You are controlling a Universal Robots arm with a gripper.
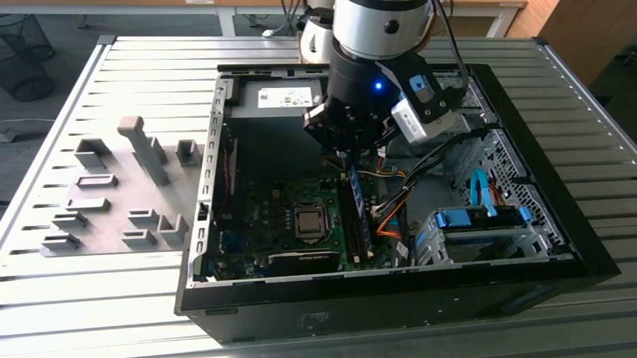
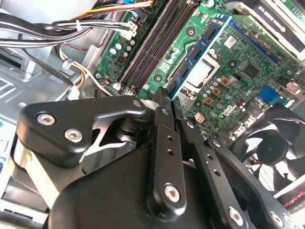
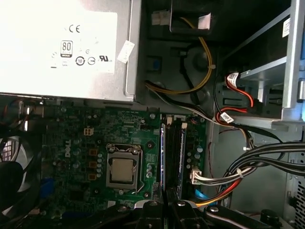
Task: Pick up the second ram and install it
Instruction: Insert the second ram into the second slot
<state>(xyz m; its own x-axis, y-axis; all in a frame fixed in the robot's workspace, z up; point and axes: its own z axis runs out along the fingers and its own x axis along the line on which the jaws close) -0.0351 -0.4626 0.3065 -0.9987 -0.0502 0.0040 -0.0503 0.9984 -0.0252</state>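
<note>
Room: a workshop floor with a wire bin is showing past the far corner of the table, and wooden furniture is standing beyond the far edge.
Table: a slatted metal table is carrying everything; bare slats are running along its near edge and both side edges.
Computer case: a black case is lying open on its side, taking up most of the table toward the exterior view's right; its walls are rising all round the motherboard.
Fixture plate: a grey plate with raised blocks is lying on the table by the case's left wall in the exterior view.
Arm: the silver and black arm is reaching straight down into the case from above its far half.
Power supply: a grey box is sitting at the case's far wall, next to the motherboard.
Motherboard: a green board is lying on the case floor, with a filled processor socket at its middle.
Cables: bundled wires are crowding the strip between the memory slots and the drive cage.
Room to move: the slots are lying in a narrow lane between socket and cables, open above.
Gripper: the fingers are pressed close together, pinching the second ram edge-on.
Second ram: it is standing upright in the fingers just above the memory slots; whether it is touching a slot I cannot tell.
</note>
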